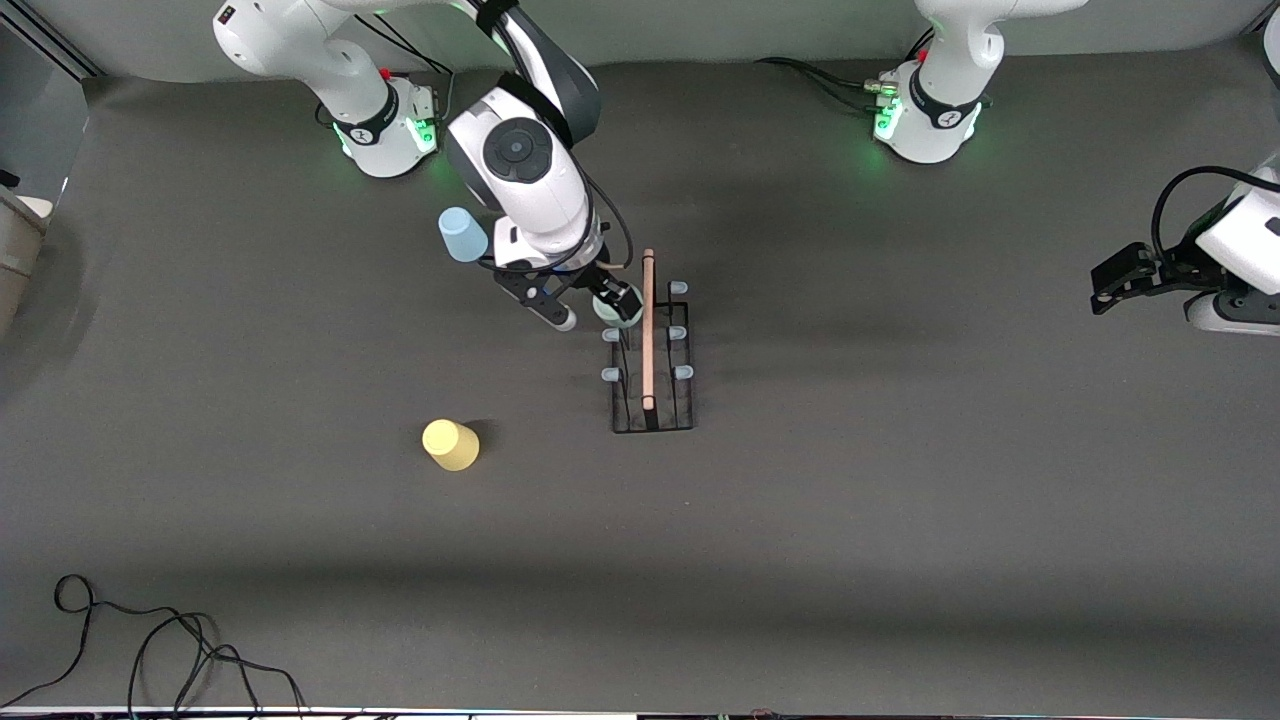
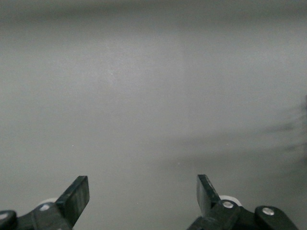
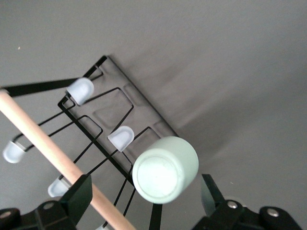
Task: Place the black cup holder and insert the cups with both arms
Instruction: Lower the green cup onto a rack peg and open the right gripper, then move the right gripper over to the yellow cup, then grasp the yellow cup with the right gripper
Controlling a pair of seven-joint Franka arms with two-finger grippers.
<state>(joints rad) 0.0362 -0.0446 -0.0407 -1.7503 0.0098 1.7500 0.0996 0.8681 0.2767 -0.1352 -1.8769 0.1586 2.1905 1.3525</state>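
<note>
The black cup holder [image 1: 652, 425] stands mid-table with its wooden rod handle [image 1: 648, 330] on top. A pale green cup [image 1: 612, 310] sits upside down on the peg farthest from the front camera, on the right arm's side of the holder. My right gripper [image 1: 597, 310] is open around it, its fingers clear of the cup [image 3: 165, 169] above the holder's wires [image 3: 120, 79]. The blue cup [image 1: 462, 234] sits by the right arm's wrist. The yellow cup [image 1: 450, 445] stands upside down nearer the camera. My left gripper [image 1: 1108, 283] waits open at the left arm's end, over bare table [image 2: 143, 184].
Several bare pale pegs [image 1: 683, 372] stick out of the holder. A black cable [image 1: 150, 640] lies coiled near the table's front edge at the right arm's end. Both arm bases [image 1: 395, 130] stand along the edge farthest from the camera.
</note>
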